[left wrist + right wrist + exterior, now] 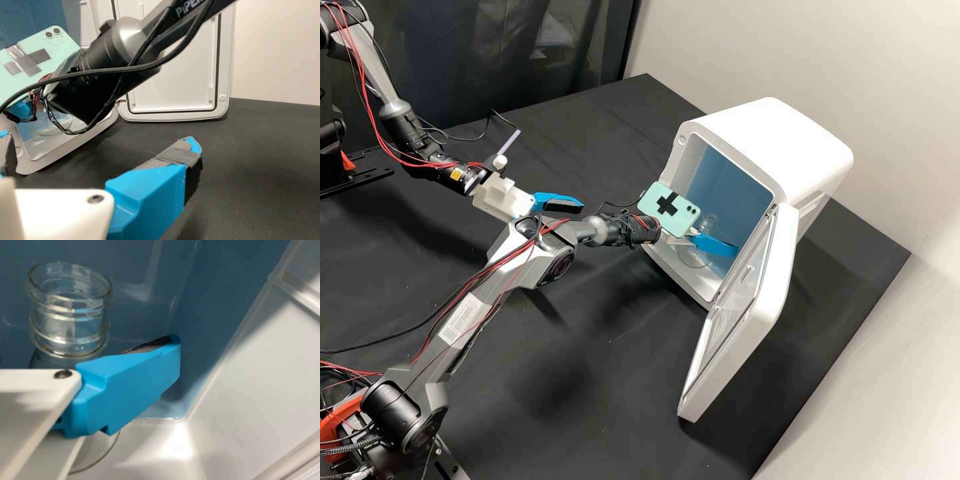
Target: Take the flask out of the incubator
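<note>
A white incubator (pixel 787 153) with a blue inside stands at the bench's right, and its door (pixel 747 313) hangs open toward the front. A clear glass flask (pixel 705 223) stands upright on the incubator floor. My right gripper (pixel 715 244) is inside the chamber, right beside the flask. In the right wrist view the flask's open neck (pixel 70 310) rises just behind the gripper, and I cannot see whether they touch. My left gripper (pixel 563 203) hangs open and empty above the bench, left of the incubator and behind the right arm's forearm.
A teal phone with a black cross (pixel 668 208) sits on the right arm's wrist at the incubator's opening. The right arm's wrist (pixel 100 65) and its cables pass close in front of my left gripper (pixel 100 145). The open door (pixel 175 75) stands behind them.
</note>
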Controlling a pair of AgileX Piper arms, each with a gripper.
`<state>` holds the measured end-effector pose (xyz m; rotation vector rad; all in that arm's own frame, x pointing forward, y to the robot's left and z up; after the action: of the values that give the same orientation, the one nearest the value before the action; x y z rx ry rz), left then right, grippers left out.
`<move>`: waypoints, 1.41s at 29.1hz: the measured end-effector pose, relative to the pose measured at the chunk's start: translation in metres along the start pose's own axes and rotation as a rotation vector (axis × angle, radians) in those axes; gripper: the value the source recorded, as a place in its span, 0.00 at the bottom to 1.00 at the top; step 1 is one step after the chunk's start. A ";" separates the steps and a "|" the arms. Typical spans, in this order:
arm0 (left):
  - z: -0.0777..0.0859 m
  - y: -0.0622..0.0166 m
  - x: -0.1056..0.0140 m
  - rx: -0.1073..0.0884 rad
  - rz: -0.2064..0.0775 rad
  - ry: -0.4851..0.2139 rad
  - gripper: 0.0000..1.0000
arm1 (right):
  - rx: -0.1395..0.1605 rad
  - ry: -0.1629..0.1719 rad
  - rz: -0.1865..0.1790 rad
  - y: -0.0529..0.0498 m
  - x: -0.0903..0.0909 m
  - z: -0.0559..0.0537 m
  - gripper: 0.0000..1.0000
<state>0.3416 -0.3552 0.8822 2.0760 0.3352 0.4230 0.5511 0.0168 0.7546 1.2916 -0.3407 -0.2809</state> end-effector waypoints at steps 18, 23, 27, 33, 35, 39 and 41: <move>-0.001 0.0001 0.000 -0.011 0.001 0.011 1.00 | 0.078 0.010 -0.016 -0.003 0.001 0.007 0.00; -0.001 0.0014 0.000 -0.012 0.005 0.010 1.00 | 0.079 0.008 -0.018 -0.004 0.002 0.011 0.00; -0.001 0.0023 -0.001 -0.012 0.007 0.009 1.00 | 0.086 0.002 -0.025 -0.007 0.002 0.014 0.00; 0.002 0.0017 -0.001 -0.011 0.006 0.002 1.00 | 0.094 0.002 -0.027 -0.008 0.002 0.015 0.00; 0.003 0.0015 -0.001 -0.011 0.005 0.000 1.00 | 0.087 0.008 -0.028 -0.008 0.001 0.015 0.00; 0.003 0.0015 -0.001 -0.011 0.005 0.000 1.00 | 0.097 0.009 -0.027 -0.007 0.001 0.014 0.00; 0.003 0.0015 -0.001 -0.011 0.005 0.000 1.00 | 0.099 0.009 -0.027 -0.007 0.001 0.014 0.00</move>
<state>0.3419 -0.3587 0.8819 2.0671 0.3265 0.4268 0.5457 0.0019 0.7511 1.3958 -0.3331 -0.2839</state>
